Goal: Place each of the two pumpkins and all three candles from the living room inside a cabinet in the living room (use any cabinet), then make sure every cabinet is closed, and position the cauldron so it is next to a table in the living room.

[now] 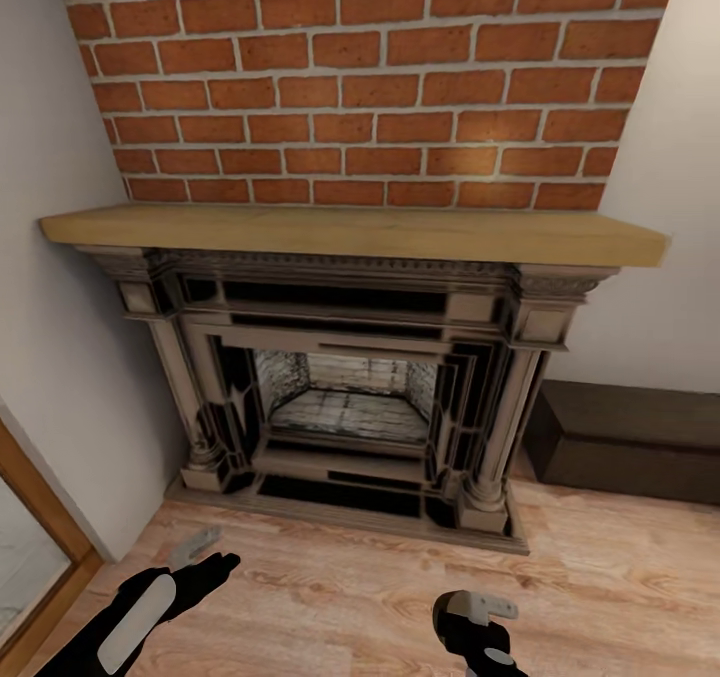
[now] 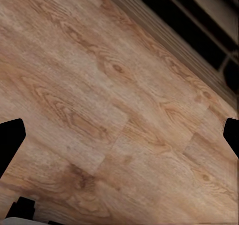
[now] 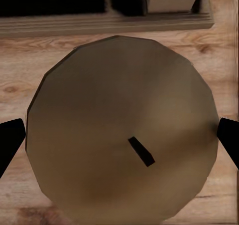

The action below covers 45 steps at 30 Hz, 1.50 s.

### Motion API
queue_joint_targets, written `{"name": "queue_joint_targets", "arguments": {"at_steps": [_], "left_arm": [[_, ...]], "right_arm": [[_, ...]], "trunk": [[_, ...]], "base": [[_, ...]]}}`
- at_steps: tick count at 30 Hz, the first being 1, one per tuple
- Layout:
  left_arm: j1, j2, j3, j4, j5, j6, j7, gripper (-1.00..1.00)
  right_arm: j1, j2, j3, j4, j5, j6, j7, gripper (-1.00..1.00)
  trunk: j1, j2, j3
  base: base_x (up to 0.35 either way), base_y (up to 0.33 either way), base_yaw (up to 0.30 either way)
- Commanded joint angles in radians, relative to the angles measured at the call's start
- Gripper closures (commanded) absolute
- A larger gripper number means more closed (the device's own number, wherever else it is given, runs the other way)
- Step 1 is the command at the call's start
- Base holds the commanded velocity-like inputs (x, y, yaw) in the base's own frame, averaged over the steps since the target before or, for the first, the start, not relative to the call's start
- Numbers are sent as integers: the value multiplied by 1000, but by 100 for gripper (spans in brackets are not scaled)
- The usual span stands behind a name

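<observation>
Dark-brown cabinet (image 1: 625, 437) sits low on the wood floor (image 1: 330, 597), against the pale wall just right of the fireplace (image 1: 345, 387). Its flat top and plain front face the camera at an angle. Red brick (image 1: 350, 77) rises above the fireplace's light wooden mantel (image 1: 350, 232). In the head view the left gripper (image 1: 208, 549) hangs over the floor near the hearth's left corner, and its wrist view shows the fingers spread wide over bare planks, holding nothing. The right gripper (image 1: 485, 607) hovers lower, in front of the hearth's right column, its fingers also wide apart but closed on the sides of a candle. Its wrist camera looks onto the candle's round brown top (image 3: 99, 110) with a small dark wick.
</observation>
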<state>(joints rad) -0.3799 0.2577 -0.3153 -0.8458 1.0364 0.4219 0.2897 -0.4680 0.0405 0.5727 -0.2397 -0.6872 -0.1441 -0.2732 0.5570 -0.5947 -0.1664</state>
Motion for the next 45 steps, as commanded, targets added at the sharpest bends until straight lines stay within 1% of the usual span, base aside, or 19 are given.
{"name": "queue_joint_targets", "arguments": {"at_steps": [1,6,10,23,45], "left_arm": [[0,2,-5,-2,11,0,10,-100],[0,1,-6,-2,13,0,10,-100],[0,-11,-4,-2,10,0,10,-100],[0,-18,-4,-2,8,0,11,-100],[0,-20,-6,-2,7,0,11,-100]], "right_arm": [[-1,0,9,0,-9,-5,-4,100],[-1,1,9,0,-9,-5,-3,100],[-1,1,9,0,-9,-5,-3,100],[-1,0,9,1,-9,-5,-3,100],[-1,-2,9,0,-9,-5,-3,100]], "trunk": [[-4,6,2],[-23,41,21],[-38,69,36],[-38,69,45],[-38,69,60]], "base": [[0,0,-279],[0,0,-279],[0,0,-279],[0,0,-277],[0,0,-276]]}}
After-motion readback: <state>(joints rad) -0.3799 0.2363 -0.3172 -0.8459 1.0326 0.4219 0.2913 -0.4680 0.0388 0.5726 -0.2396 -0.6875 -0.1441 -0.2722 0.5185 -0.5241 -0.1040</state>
